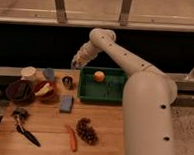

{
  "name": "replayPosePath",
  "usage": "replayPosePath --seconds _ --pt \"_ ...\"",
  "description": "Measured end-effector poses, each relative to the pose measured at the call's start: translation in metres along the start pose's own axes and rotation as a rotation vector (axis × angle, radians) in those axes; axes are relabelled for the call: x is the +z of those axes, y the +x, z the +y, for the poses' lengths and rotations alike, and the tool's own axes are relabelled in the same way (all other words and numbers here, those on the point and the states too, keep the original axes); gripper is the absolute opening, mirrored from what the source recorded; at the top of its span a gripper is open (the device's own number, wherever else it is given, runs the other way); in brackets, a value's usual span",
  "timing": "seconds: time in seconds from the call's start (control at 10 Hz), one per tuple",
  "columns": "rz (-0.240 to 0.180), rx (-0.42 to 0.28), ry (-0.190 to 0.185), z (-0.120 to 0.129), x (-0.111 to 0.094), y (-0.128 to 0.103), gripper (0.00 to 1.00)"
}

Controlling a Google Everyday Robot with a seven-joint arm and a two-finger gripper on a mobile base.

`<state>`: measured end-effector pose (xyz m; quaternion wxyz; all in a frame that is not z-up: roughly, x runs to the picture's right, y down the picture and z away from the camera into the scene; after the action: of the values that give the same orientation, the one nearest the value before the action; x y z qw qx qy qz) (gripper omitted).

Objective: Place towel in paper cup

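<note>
A pale paper cup (28,73) stands at the back left of the wooden table. A small blue folded piece (66,103) that looks like the towel lies flat on the table in front of the green tray (109,93). My gripper (75,64) hangs at the end of the white arm, above the tray's back left corner. It is raised off the table, to the right of the paper cup and well behind the blue piece. I see nothing in it.
An orange ball (99,75) lies in the tray. A blue cup (49,73), a small metal cup (67,81), a dark bowl (19,90) and a red bowl with a banana (44,89) crowd the left. A pine cone (87,130), an orange-red strip (72,138) and black tongs (25,131) lie at the front.
</note>
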<state>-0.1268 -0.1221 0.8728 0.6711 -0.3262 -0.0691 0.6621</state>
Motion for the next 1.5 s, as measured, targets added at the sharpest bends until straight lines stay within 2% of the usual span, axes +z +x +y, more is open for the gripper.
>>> replayPosePath --seconds 0.2,0.3,0.8,1.0,1.2,1.5 --pt "0.02 -0.094 -0.062 0.052 0.019 -0.016 0.0" --pt "0.022 -0.112 -0.072 0.06 0.022 -0.019 0.0" --pt "0.022 -0.116 -0.07 0.06 0.023 -0.019 0.0" --pt "0.014 -0.113 -0.058 0.055 0.026 -0.017 0.0" --pt "0.016 -0.125 -0.095 0.067 0.052 -0.008 0.0" --pt "0.041 -0.191 -0.171 0.11 0.079 -0.004 0.0"
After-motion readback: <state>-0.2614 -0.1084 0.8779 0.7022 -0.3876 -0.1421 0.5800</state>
